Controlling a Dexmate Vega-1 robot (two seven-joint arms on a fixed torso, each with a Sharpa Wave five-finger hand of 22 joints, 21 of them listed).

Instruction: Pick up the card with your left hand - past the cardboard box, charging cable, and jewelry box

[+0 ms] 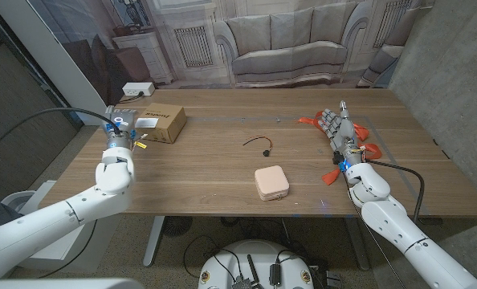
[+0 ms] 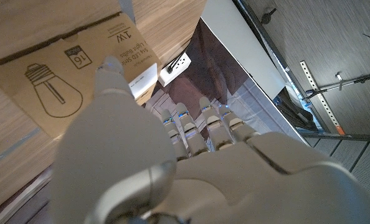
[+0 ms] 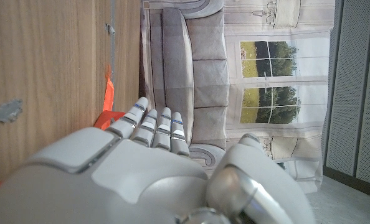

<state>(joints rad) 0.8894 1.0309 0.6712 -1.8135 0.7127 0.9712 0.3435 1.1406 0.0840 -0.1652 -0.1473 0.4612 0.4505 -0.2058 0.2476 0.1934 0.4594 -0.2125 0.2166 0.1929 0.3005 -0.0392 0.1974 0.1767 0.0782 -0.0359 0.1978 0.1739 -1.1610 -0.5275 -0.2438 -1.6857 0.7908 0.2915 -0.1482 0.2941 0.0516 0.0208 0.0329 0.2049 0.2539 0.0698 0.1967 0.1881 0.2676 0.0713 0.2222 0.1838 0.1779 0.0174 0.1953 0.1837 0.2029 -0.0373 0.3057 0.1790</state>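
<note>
The white card (image 1: 146, 122) lies on the left end of the flat cardboard box (image 1: 160, 124), which has a light bulb printed on its side. My left hand (image 1: 119, 128) is at the box's left end with its fingers stretched out past the edge. Its thumb (image 2: 108, 70) is beside the box, close to the card (image 2: 144, 78), and I see nothing held. The black charging cable (image 1: 260, 144) lies mid-table. The pink jewelry box (image 1: 271, 182) sits nearer the front edge. My right hand (image 1: 340, 131) is at the right side, fingers extended and holding nothing.
A loose orange ribbon lies on the table around the right hand. A white power strip (image 1: 138, 88) sits on the table's far left corner. A printed sofa backdrop (image 1: 295, 36) hangs beyond the far edge.
</note>
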